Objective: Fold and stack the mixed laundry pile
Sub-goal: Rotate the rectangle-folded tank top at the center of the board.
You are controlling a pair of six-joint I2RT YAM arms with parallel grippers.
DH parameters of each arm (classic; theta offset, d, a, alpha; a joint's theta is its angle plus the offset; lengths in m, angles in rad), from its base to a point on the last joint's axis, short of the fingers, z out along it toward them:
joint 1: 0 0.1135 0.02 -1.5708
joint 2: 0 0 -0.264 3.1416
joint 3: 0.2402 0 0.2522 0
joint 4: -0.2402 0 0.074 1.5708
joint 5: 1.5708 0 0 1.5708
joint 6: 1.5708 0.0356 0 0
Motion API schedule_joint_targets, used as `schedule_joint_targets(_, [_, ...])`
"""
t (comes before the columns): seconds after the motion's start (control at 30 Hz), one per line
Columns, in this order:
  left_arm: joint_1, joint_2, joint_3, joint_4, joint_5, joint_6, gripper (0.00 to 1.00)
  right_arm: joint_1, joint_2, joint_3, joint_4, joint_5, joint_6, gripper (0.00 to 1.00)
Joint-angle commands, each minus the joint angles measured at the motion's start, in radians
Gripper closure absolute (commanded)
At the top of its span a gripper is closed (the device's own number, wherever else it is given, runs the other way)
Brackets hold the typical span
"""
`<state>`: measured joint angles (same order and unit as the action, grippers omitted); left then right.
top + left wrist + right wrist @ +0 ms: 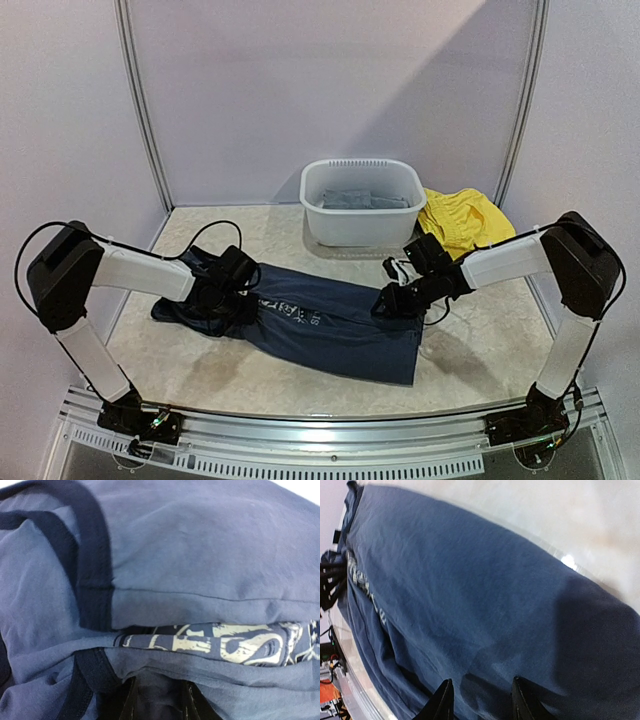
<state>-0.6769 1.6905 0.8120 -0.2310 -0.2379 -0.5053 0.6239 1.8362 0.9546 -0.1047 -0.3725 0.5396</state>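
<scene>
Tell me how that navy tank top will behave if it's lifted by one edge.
Probably floppy: the navy tank top lies in soft wrinkles and folds. Likely light, being thin cloth. It would likely drape and unfold.

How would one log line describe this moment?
tank top: laid out | left end effector: gripping strap end | right end effector: open at hem end

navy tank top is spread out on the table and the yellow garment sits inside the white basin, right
No: the crumpled yellow garment lies on the table beside the white plastic basin, not inside it, as the top external view shows. The navy tank top with white print is spread out on the table.
</scene>
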Motion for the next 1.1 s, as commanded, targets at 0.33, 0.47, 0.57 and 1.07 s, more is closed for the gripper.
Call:
schedule_joint_targets(0.33, [0.024,-0.169,-0.023,-0.206,-0.047,0.022,0.49,0.088,-0.092,0.025,-0.241,0.042,0.005,0.57])
schedule_joint_targets(0.47, [0.042,-0.259,-0.023,-0.256,-0.083,0.007,0.38,0.088,-0.097,0.100,-0.290,0.073,-0.022,0.53])
schedule_joint_targets(0.57, [0.048,-0.301,-0.026,-0.286,-0.094,-0.012,0.37,0.089,-0.098,0.148,-0.307,0.085,-0.039,0.52])
schedule_joint_targets(1.07, [0.249,-0.383,-0.170,-0.256,-0.094,-0.168,0.52,0.087,0.057,0.238,-0.273,0.055,-0.110,0.53])
